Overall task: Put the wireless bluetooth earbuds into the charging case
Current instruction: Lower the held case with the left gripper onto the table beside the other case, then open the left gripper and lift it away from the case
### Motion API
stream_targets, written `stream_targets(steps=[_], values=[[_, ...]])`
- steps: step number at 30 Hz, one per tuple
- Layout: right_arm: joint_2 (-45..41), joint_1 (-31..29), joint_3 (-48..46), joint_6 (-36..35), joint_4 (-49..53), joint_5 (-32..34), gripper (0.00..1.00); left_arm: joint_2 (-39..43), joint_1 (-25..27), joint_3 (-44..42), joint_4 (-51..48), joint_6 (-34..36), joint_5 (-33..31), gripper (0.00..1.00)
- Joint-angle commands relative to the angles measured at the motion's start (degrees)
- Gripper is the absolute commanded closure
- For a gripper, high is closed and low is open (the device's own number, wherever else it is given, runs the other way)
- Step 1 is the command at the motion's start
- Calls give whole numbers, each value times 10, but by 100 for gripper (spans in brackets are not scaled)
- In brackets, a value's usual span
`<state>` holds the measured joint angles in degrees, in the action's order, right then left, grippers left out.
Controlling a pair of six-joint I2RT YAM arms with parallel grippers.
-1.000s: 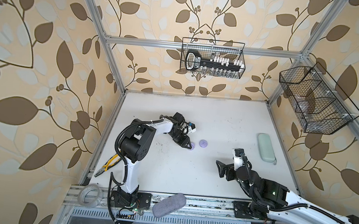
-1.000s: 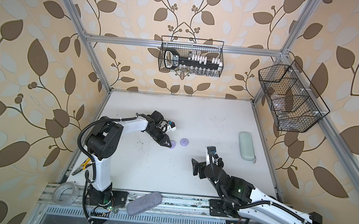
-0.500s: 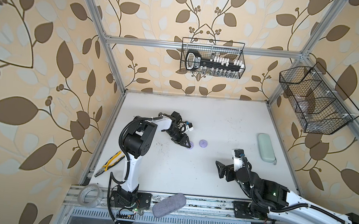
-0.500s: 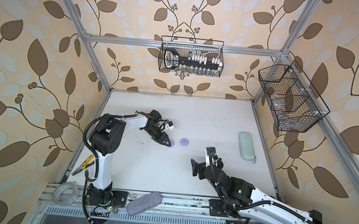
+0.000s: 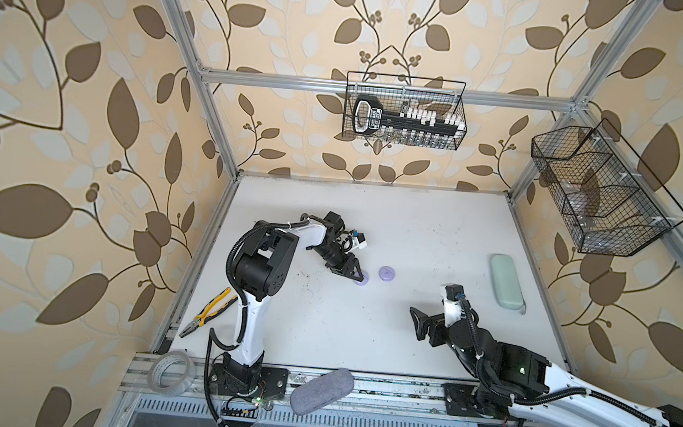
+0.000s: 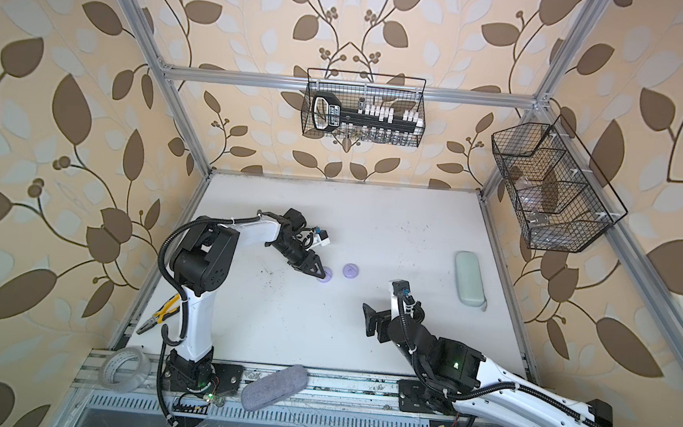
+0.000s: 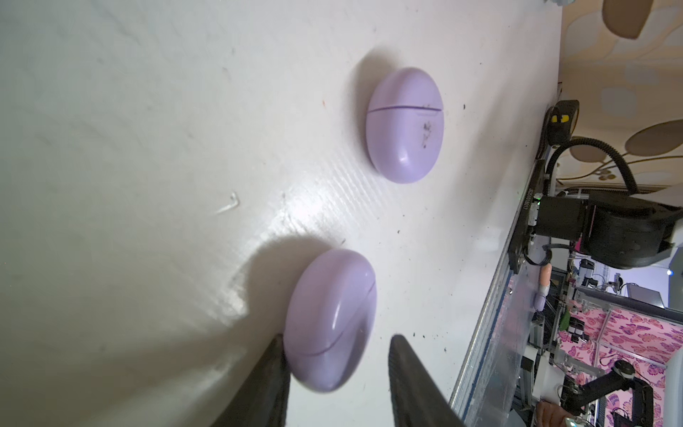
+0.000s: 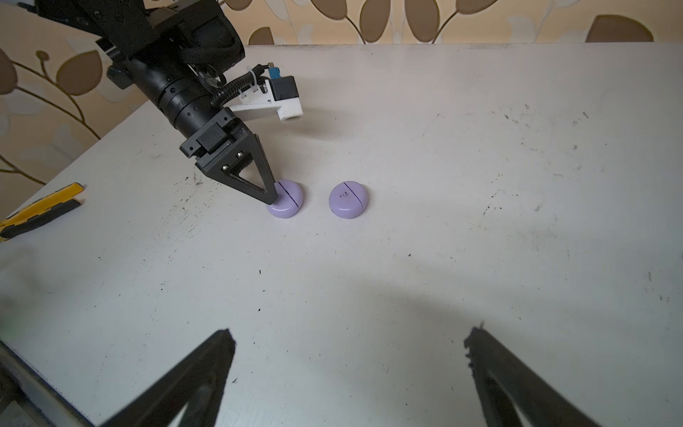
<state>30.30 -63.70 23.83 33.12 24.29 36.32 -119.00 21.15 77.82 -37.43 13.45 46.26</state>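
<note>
Two round lavender charging cases lie side by side mid-table, both with lids closed. My left gripper (image 7: 338, 342) is open around the left case (image 7: 330, 321) (image 5: 361, 280). One fingertip (image 7: 279, 351) touches its side and the other stands clear of it. The second case (image 7: 404, 125) (image 5: 386, 273) (image 8: 348, 199) lies free just to the right. The earbuds are out of view. My right gripper (image 8: 349, 334) (image 5: 420, 325) hangs wide open over bare table nearer the front, holding nothing.
Yellow-handled pliers (image 5: 209, 310) lie at the left edge. A tape roll (image 5: 171, 370) and a grey pouch (image 5: 321, 390) rest on the front rail. A pale green glasses case (image 5: 505, 279) lies at the right. Wire baskets (image 5: 404, 111) (image 5: 600, 193) hang on the walls.
My left gripper's jaws were shut by the left case and have parted around it. The left arm's elbow shifted slightly. The right arm has stayed put.
</note>
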Motion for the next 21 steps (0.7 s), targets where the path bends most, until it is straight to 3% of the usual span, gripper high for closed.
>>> stream_targets(steps=[1,21], values=[[-2,-4,-6,-6,-3,15,0,-3,-8,15,-9,-2,5,55],[4,-4,-5,-4,-2,20,0,16,-41,13,-29,0,-5,52]])
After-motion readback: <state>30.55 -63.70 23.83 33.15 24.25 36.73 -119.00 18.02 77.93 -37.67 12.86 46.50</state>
